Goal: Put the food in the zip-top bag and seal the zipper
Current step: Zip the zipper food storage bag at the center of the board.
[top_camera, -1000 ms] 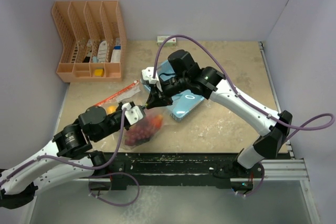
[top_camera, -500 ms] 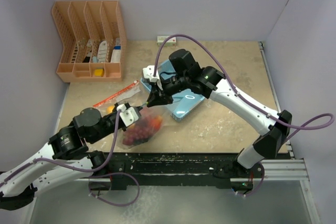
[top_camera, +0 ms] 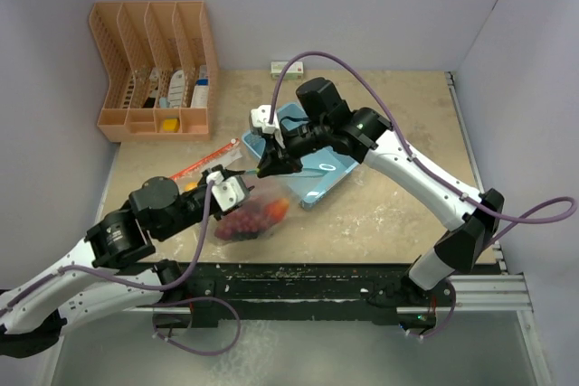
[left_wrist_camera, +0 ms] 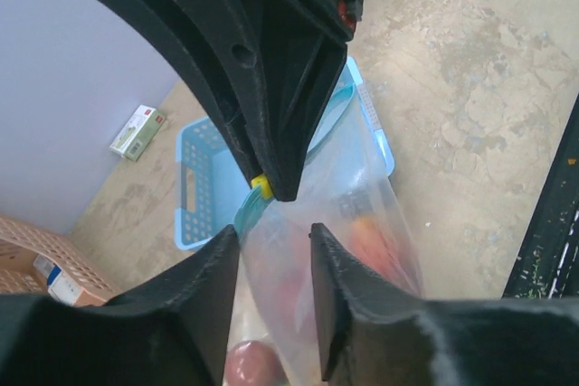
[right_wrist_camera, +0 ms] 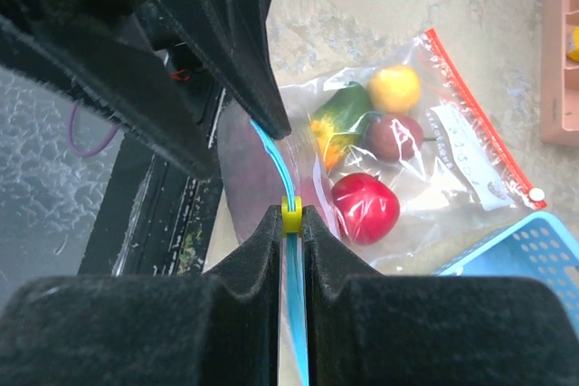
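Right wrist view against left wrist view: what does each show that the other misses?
Only the right wrist view: a second, red-edged bag lying flat with a mango, lemon and red pepper inside. Only the left wrist view: a small box by the wall. Both: the left tool open astride the held bag, the right tool shut on the yellow slider of the blue zipper, and the blue basket.

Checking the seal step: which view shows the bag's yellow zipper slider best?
Right wrist view: the yellow slider sits centred, pinched by the right hand on the blue zipper track. The left wrist view shows it smaller, at that hand's tip on the bag's top edge. The top view is too far to make it out.
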